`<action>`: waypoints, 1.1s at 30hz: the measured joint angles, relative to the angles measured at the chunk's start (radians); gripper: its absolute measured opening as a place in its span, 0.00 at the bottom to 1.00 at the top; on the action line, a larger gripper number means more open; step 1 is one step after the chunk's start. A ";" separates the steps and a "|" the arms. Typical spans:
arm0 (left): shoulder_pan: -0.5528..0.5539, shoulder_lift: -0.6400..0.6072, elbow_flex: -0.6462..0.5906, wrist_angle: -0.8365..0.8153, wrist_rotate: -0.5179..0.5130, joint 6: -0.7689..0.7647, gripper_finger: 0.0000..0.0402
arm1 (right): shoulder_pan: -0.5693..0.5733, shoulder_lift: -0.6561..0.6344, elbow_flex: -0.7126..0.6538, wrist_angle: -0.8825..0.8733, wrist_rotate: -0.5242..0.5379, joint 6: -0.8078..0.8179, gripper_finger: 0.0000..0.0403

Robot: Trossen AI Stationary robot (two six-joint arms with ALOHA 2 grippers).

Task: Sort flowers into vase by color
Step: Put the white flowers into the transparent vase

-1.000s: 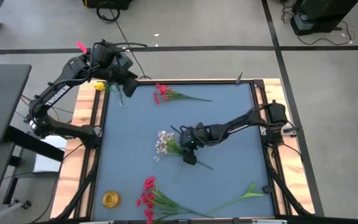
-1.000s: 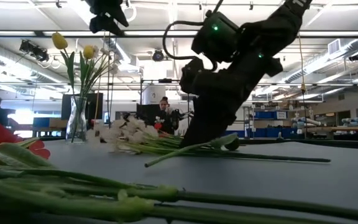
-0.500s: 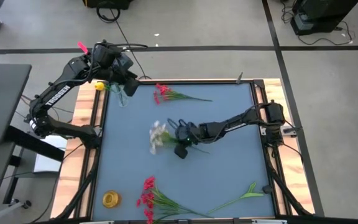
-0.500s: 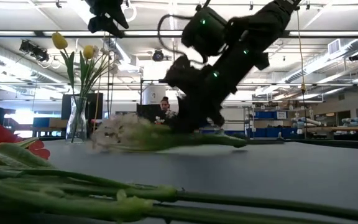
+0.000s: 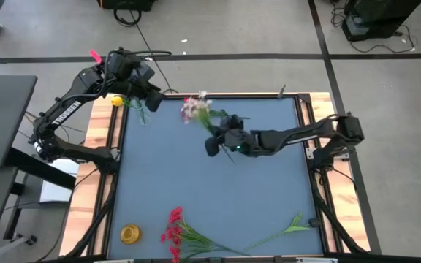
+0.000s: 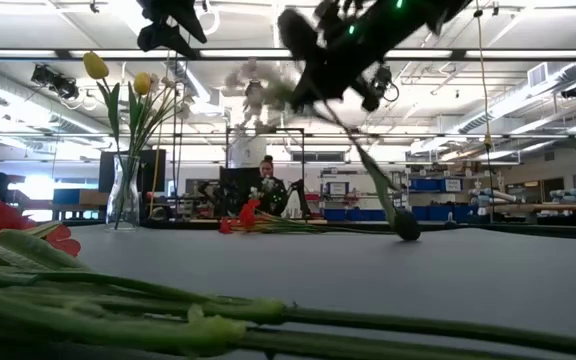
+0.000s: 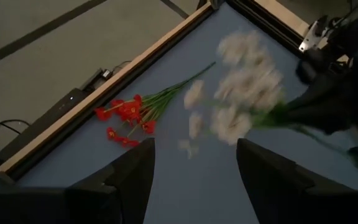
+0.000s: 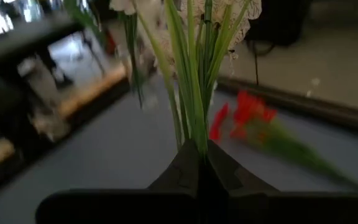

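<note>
Right fingers [image 8: 197, 163] clamp white spray [image 5: 194, 108] | one red cluster [image 5: 188, 109] beneath

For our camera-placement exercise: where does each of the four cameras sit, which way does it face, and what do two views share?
High: overhead, looking down; both arms, right end effector carrying the white flowers.
Low: table height, facing the room; vase, arms above.
Left wrist: past own fingers at red flowers.
Right wrist: along gripped stems.
Shared: the white flowers.
</note>
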 joint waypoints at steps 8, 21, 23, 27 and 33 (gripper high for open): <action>-0.063 0.000 0.000 0.013 0.000 -0.010 0.58 | -0.001 -0.106 0.000 0.164 0.068 -0.129 0.03; -0.221 0.004 0.000 0.208 0.006 -0.048 0.58 | -0.056 -0.140 0.000 0.573 -0.146 -0.401 0.02; -0.242 0.004 0.000 0.249 0.008 -0.038 0.58 | -0.076 -0.140 0.000 0.616 -0.241 -0.412 0.02; -0.274 0.006 0.000 0.370 0.013 -0.032 0.58 | -0.107 -0.140 0.000 0.655 -0.371 -0.415 0.02; -0.319 0.044 0.000 0.528 0.064 -0.003 0.58 | -0.153 -0.140 0.000 0.709 -0.571 -0.414 0.02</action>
